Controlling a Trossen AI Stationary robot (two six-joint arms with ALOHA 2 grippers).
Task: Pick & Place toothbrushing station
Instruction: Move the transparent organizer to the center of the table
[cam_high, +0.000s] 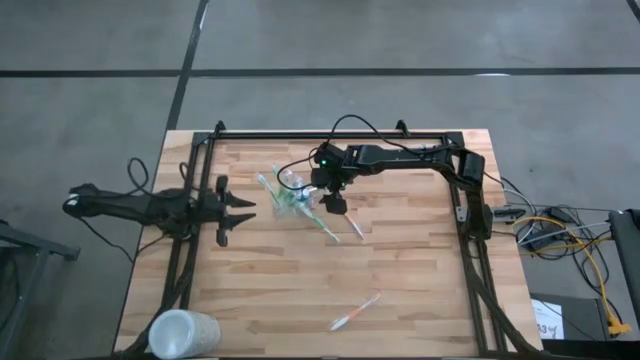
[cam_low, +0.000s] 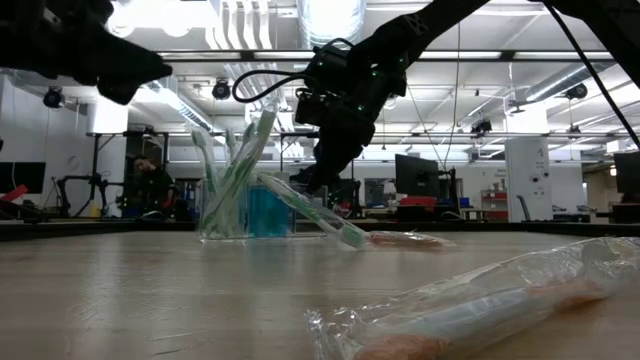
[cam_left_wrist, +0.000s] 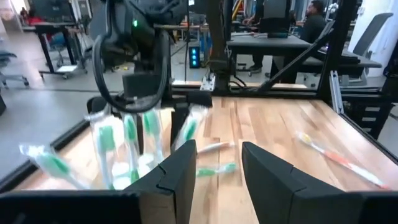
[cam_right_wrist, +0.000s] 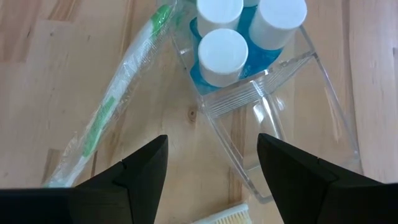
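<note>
The toothbrushing station (cam_high: 290, 195) is a small see-through holder standing on the wooden table, left of centre and toward the far edge. It holds wrapped green toothbrushes (cam_low: 232, 170) standing upright and blue tubes with white caps (cam_right_wrist: 242, 34). One compartment (cam_right_wrist: 283, 134) shows nothing inside. A wrapped green toothbrush (cam_low: 310, 212) leans on the holder with its lower end on the table. My right gripper (cam_right_wrist: 211, 165) hangs open just above the holder's right side, slanting down. My left gripper (cam_left_wrist: 217, 168) stands open to the holder's left, pointing level at it, with nothing between its fingers.
A wrapped orange toothbrush (cam_high: 355, 312) lies near the table's front edge, right of centre. Another orange one (cam_high: 352, 230) lies just right of the station. A frosted white cup (cam_high: 183, 333) stands at the near left corner. A black frame (cam_high: 330, 133) runs along the far and side edges.
</note>
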